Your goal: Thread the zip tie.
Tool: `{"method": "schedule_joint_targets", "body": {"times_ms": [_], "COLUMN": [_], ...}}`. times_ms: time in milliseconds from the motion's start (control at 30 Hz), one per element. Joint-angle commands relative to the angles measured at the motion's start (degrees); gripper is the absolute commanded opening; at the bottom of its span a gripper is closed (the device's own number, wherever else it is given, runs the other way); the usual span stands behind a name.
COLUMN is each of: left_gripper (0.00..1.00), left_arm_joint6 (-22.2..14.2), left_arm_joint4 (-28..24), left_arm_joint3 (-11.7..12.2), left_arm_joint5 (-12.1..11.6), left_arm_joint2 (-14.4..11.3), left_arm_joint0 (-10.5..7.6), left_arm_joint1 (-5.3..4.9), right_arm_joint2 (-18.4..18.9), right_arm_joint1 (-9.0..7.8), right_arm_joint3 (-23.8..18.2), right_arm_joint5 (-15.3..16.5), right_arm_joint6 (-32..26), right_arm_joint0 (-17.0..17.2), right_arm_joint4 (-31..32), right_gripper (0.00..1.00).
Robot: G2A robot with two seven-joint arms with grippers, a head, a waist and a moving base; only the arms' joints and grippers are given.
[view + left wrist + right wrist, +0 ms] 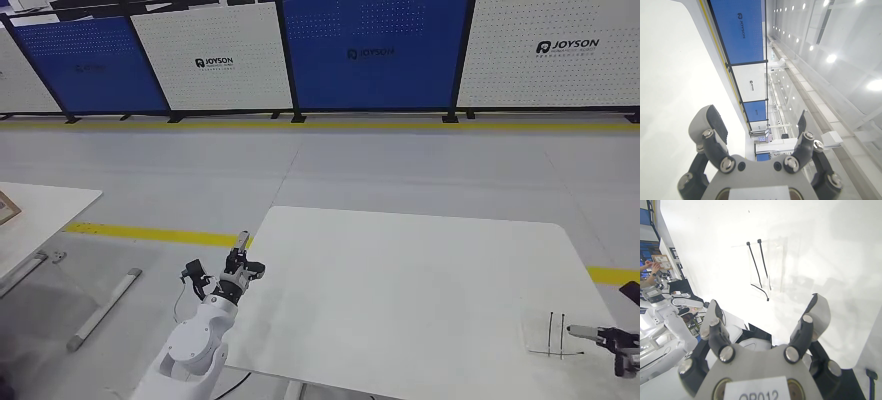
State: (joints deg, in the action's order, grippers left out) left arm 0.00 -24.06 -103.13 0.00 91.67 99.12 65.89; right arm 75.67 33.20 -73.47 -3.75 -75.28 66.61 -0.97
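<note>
Black zip ties (754, 264) lie on clear tray (780, 256), lower right of top view, on white table (400, 290). Right gripper (764, 300): jaws wide, empty, ties just ahead, outside jaws. Left gripper (758, 110): jaws wide, empty, at table's left edge, well apart. Tray outline faint; tie count unclear; right arm cut off by frame edge.

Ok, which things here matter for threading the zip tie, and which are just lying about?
For the job: black plastic zip ties, on a clear plastic sheet; open right tool near them; open left tool at the white table's opposite edge.
Lying about: second white table; grey bar on the floor; blue and white pegboard panels.
</note>
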Motion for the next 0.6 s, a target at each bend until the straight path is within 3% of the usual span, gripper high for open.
{"method": "schedule_joint_targets", "body": {"times_ms": [0,33,67,233,567], "left_gripper": [1.00,1.00,1.00,1.00,1.00], "left_arm_joint6": [0.0,0.0,0.0,0.0,0.0], "left_arm_joint4": [0.0,0.0,0.0,0.0,0.0], "left_arm_joint3": [0.0,0.0,0.0,0.0,0.0], "left_arm_joint5": [0.0,0.0,0.0,0.0,0.0], "left_arm_joint2": [0.0,0.0,0.0,0.0,0.0], "left_arm_joint0": [0.00,0.00,0.00,0.00,0.00], "left_arm_joint1": [0.00,0.00,0.00,0.00,0.00], "right_arm_joint2": [0.4,0.6,0.8,0.2,-2.2], "right_arm_joint1": [-0.18,-0.24,-0.28,-0.21,0.46], "right_arm_joint3": [-1.0,-1.4,-1.8,-2.3,-0.6], "right_arm_joint5": [-0.1,-0.3,-0.5,-2.7,-3.9], "right_arm_joint6": [0.0,0.0,0.0,-0.8,-2.2], "right_arm_joint0": [0.9,1.2,1.5,1.1,-1.6], "right_arm_joint4": [0.7,0.8,1.0,2.5,4.2], "right_gripper": [0.62,0.49,0.47,0.43,0.38]}}
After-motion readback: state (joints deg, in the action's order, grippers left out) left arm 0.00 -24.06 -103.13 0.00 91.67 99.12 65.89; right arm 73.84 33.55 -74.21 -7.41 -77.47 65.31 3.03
